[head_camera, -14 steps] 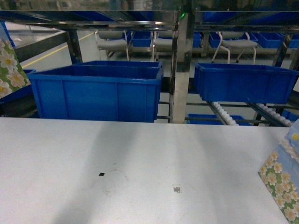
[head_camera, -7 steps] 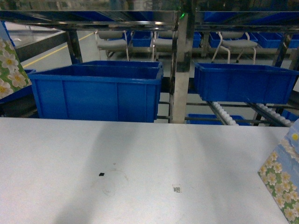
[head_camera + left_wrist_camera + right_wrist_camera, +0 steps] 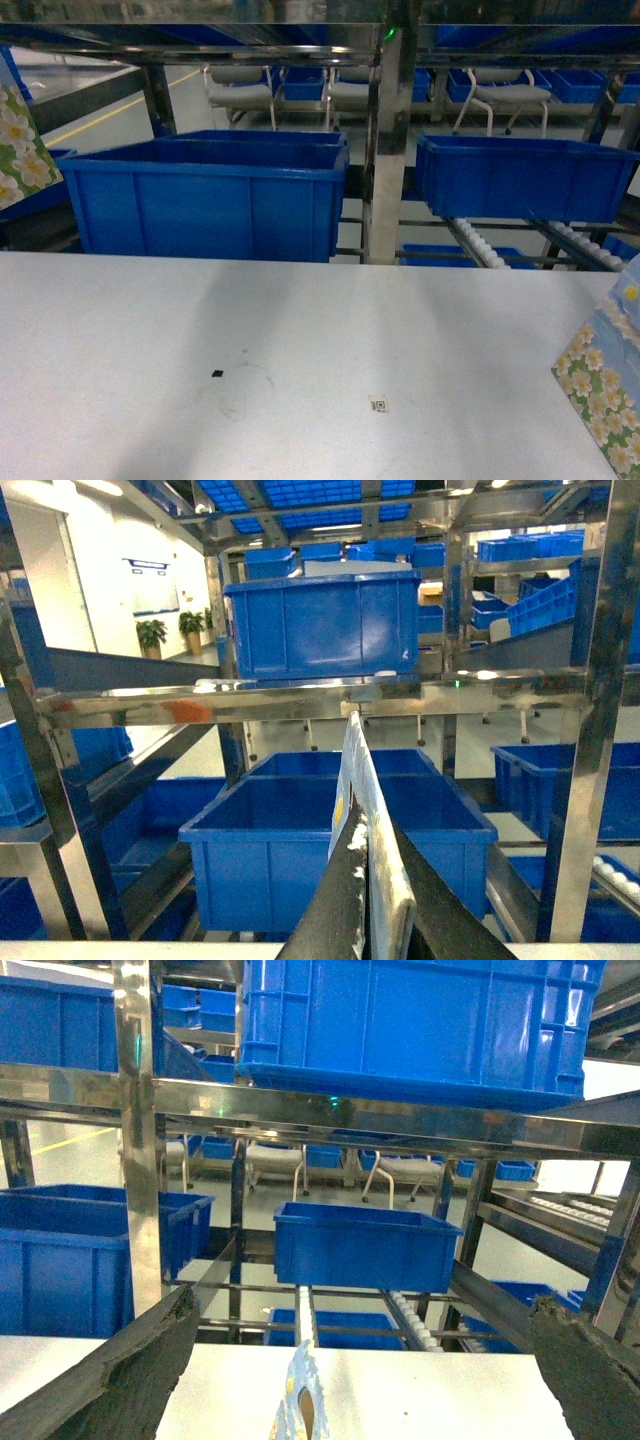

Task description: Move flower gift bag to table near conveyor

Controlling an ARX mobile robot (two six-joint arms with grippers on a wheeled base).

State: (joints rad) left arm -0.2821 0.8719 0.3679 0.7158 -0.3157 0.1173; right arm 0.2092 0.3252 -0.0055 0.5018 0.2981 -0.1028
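Roughly: left gripper (image 3: 372,905) clamps one flower gift bag (image 3: 372,830); right gripper (image 3: 350,1360) spread wide around another bag's rim (image 3: 297,1400), over table (image 3: 300,340).

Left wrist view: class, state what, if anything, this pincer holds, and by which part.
The left pincer is shut on the thin top edge of a flower gift bag, seen edge-on between its dark fingers.

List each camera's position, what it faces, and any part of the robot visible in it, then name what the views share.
Head: high, looking down over the table toward the conveyor; no arm shows.
Left wrist: on the left arm, facing the conveyor; left gripper fingers pinch a flower gift bag edge.
Right wrist: on the right arm, facing the conveyor; right gripper fingers spread wide, another bag edge between them.
Shared: blue bins, steel rack.
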